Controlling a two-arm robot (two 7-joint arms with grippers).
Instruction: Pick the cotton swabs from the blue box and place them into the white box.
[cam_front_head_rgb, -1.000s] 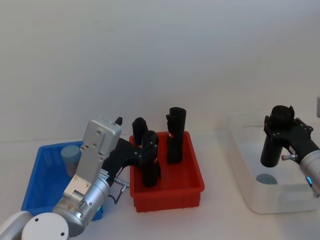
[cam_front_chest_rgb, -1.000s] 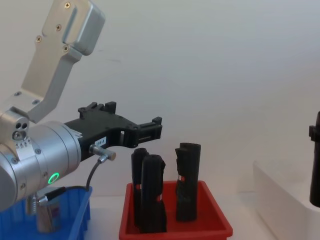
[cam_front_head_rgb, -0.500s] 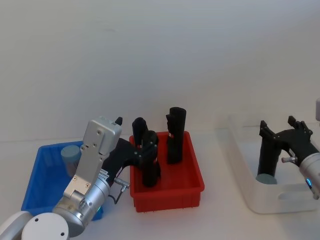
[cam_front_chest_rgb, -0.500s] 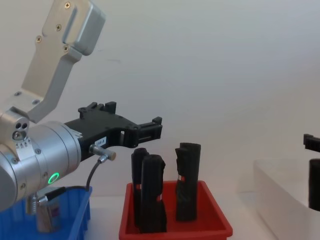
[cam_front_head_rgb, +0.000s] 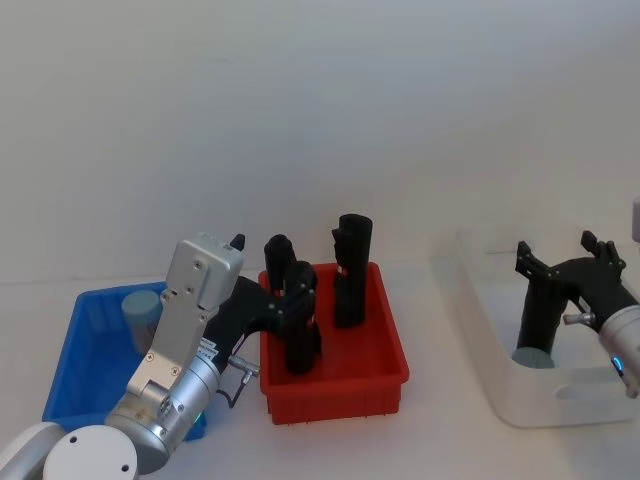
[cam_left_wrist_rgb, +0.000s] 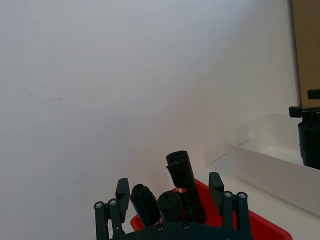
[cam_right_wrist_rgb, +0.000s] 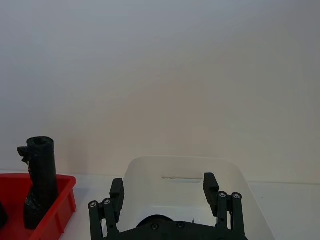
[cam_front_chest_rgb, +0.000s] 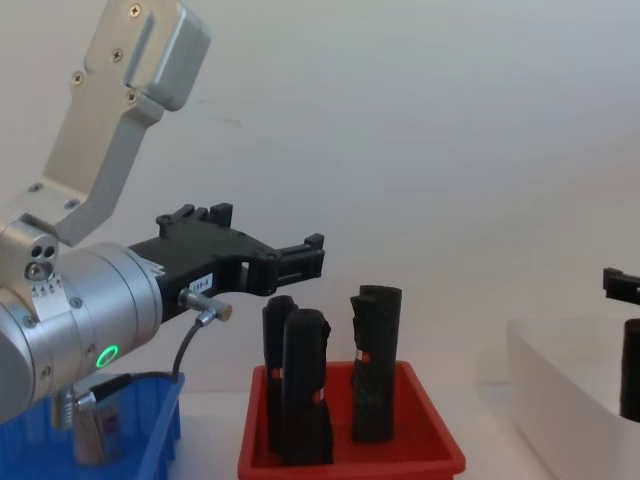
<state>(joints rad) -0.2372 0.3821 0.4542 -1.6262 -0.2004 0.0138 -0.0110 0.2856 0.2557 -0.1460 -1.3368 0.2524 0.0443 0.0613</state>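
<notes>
Cotton swabs (cam_front_head_rgb: 533, 357) half-hidden under right hand (cam_front_head_rgb: 565, 262)

head view high looking down, chest view low, close, both sharing red bin (cam_front_head_rgb: 335, 375)

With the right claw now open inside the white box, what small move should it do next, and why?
Probably lift the right claw straight up out of the tall white plastic bin. Its fingers stand spread, and a small tub of cotton swabs with a grey-blue lid sits on the bin floor below it, so this placement looks done.
</notes>
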